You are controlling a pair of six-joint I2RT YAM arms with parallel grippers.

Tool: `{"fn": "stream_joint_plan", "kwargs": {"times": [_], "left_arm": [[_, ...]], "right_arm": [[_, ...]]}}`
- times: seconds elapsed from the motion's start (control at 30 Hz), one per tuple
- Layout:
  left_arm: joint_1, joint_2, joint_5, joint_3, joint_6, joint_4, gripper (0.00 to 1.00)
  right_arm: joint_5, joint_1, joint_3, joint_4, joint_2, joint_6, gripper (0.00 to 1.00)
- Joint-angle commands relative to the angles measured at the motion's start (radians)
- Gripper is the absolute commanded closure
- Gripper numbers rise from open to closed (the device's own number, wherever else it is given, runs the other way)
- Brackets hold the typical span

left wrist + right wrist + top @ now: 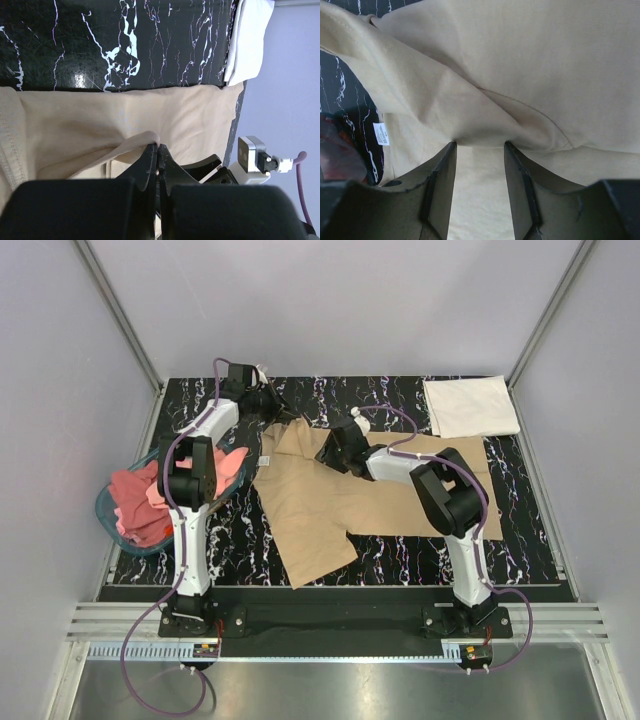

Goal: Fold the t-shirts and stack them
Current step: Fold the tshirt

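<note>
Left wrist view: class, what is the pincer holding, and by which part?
The left pincer is shut on the tan t-shirt, pinching a raised fold of its cloth.

A tan t-shirt (pixel 310 520) lies spread and rumpled mid-table, with a fold lifted at its far left edge. A white t-shirt (pixel 470 406) lies folded at the far right. Pink t-shirts (pixel 140 502) are heaped at the left.

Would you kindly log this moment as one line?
left claw shut on tan t-shirt | right claw open over it | white t-shirt folded, far right | pink t-shirts in basket
</note>
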Motion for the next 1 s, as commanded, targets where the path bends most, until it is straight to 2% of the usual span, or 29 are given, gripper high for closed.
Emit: {"fn": "stream_joint_plan", "kwargs": {"times": [0.0,0.17,0.27,0.3,0.37,0.6,0.77,0.83,0.87,0.97], "left_arm": [[0.008,0.012,0.032,0.010,-0.010,0.059,1.00],[0.009,0.009,0.035,0.001,-0.012,0.067,1.00],[0.011,0.000,0.034,-0.003,-0.009,0.067,1.00],[0.009,-0.002,0.032,-0.006,-0.009,0.065,1.00],[0.012,-0.020,0.035,-0.023,-0.003,0.065,1.00],[0.014,-0.153,-0.052,-0.164,0.034,0.051,1.00],[0.014,-0.155,-0.068,-0.145,0.033,0.054,1.00],[0.014,-0.118,-0.069,-0.090,0.034,0.056,1.00],[0.017,-0.104,-0.071,-0.073,0.028,0.060,1.00],[0.022,-0.052,-0.035,-0.019,0.002,0.117,1.00]], "right_arm": [[0.080,0.023,0.058,0.024,0.017,0.036,0.51],[0.124,0.025,0.091,-0.013,0.034,0.032,0.59],[0.132,0.025,0.101,-0.024,0.034,0.009,0.80],[0.131,0.025,0.107,-0.028,0.032,-0.001,0.93],[0.126,0.025,0.111,-0.050,0.015,-0.036,1.00],[0.123,0.014,0.019,-0.057,-0.130,-0.143,1.00],[0.031,0.012,0.028,-0.053,-0.126,-0.172,1.00],[0.003,0.015,0.038,-0.050,-0.097,-0.141,0.92],[-0.001,0.017,0.045,-0.047,-0.086,-0.131,0.79],[0.012,0.028,0.061,-0.041,-0.057,-0.123,0.68]]}}
